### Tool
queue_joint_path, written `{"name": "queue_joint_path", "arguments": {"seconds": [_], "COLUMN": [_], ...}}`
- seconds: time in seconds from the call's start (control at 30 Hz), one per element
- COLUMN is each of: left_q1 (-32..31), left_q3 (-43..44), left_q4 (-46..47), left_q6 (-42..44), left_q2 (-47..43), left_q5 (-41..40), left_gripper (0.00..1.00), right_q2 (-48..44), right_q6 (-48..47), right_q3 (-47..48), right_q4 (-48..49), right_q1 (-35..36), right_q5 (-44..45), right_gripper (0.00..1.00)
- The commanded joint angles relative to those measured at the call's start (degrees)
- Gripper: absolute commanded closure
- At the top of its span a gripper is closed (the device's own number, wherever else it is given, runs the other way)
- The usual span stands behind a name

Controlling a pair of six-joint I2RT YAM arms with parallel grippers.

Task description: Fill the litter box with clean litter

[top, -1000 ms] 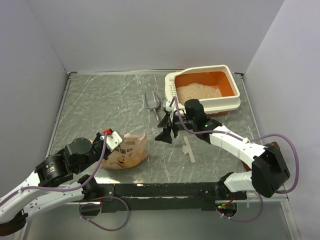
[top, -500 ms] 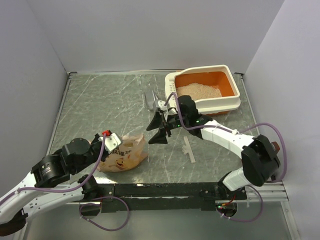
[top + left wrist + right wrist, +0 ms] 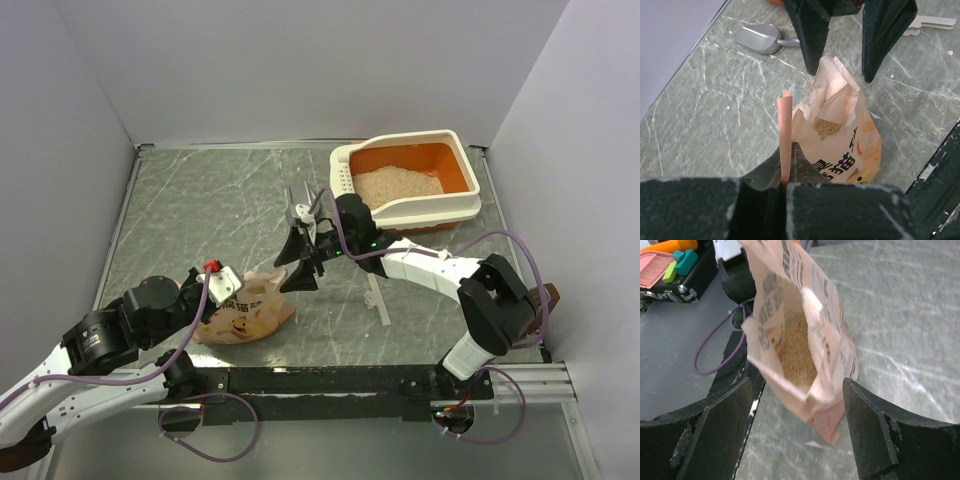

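Observation:
The litter box (image 3: 455, 207) stands at the back right, with pale clean litter (image 3: 397, 185) in its orange basin. A tan-orange printed bag (image 3: 252, 312) stands open at the front left, with granules inside (image 3: 797, 352). My left gripper (image 3: 228, 292) is shut on a flap of the bag's edge (image 3: 785, 130). My right gripper (image 3: 293, 264) is open just right of the bag's mouth and is empty. Its fingers (image 3: 720, 425) stand wide on either side of the bag's near corner (image 3: 825, 410) without touching it.
A grey metal scoop (image 3: 760, 39) lies on the marble table behind the right gripper. A white stick-like tool (image 3: 376, 298) lies right of the bag. Grey walls enclose the table on three sides. A black rail (image 3: 330, 380) runs along the near edge.
My right gripper has moved left, away from the litter box and up to the bag's open mouth. The left gripper keeps hold of the bag, which has shifted slightly.

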Motion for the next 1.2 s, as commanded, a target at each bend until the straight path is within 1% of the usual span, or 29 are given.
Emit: {"name": "queue_joint_path", "arguments": {"seconds": [0.0, 0.3, 0.4, 0.5, 0.57, 0.6, 0.63, 0.7, 0.77, 0.83, 0.9, 0.93, 1.0, 1.03, 1.13, 1.17], "left_q1": [0.14, 0.14, 0.14, 0.14, 0.23, 0.14, 0.23, 0.14, 0.14, 0.23, 0.14, 0.05, 0.14, 0.23, 0.23, 0.14], "left_q3": [4.7, 5.57, 5.49, 5.49, 5.75, 5.92, 6.1, 6.8, 7.16, 7.42, 7.94, 8.12, 8.47, 8.47, 6.72, 6.11], "left_q4": [9.8, 8.92, 8.48, 8.57, 8.57, 8.57, 8.57, 8.92, 9.7, 11.72, 12.78, 13.48, 14.54, 16.28, 20.15, 23.3], "left_q6": [-0.29, -0.55, -0.47, -0.55, -0.82, -0.82, -0.82, -0.91, -0.82, 0.05, 0.85, 1.81, 2.78, 3.66, 5.24, 5.59], "left_q2": [-1.27, -1.18, -1.45, -1.62, -1.71, -1.71, -1.63, -1.45, -1.19, -0.92, 0.48, 1.27, 3.82, 4.69, 7.95, 9.78], "left_q5": [-1.46, -1.72, -2.07, -2.33, -2.34, -2.34, -2.34, -2.34, -1.99, -1.72, -1.11, -1.02, -1.1, -1.19, -1.89, -1.98], "left_gripper": [0.99, 0.99, 0.99, 0.99, 0.99, 0.99, 0.99, 0.99, 0.99, 0.99, 0.99, 0.99, 0.99, 0.99, 0.99, 0.99], "right_q2": [2.84, 6.18, 6.88, 7.15, 7.41, 7.59, 7.59, 6.89, 4.52, 1.01, -3.11, -4.61, -8.73, -9.98, -13.76, -14.73], "right_q6": [2.43, 7.78, 9.1, 8.94, 7.89, 6.14, 5.43, 4.28, 1.3, 0.76, 0.5, 0.32, -1.61, -2.14, -3.02, -3.98], "right_q3": [3.56, 3.13, 3.3, 3.56, 4.35, 5.49, 5.93, 5.59, 4.01, 2.69, 0.84, 0.49, 0.05, -0.04, -0.56, -1.35], "right_q4": [8.12, 14.89, 16.29, 14.99, 12.18, 8.25, 6.21, 2.35, 0.84, -1.02, -2.67, -3.82, -6.8, -10.39, -14.98, -17.25], "right_q1": [2.01, 3.16, 3.16, 3.16, 2.98, 2.89, 2.72, 2.11, 1.4, -0.44, -2.02, -3.94, -5.8, -7.55, -10.2, -11.68], "right_q5": [-2.83, -3.97, -5.38, -5.82, -6.43, -6.26, -5.74, -3.72, -0.74, 2.78, 3.93, 4.98, 6.3, 7.61, 8.51, 9.55], "right_gripper": [0.21, 0.21, 0.25, 0.41, 0.65, 0.79, 1.0, 1.0, 1.0, 1.0, 1.0, 1.0, 1.0, 1.0, 1.0, 1.0]}}
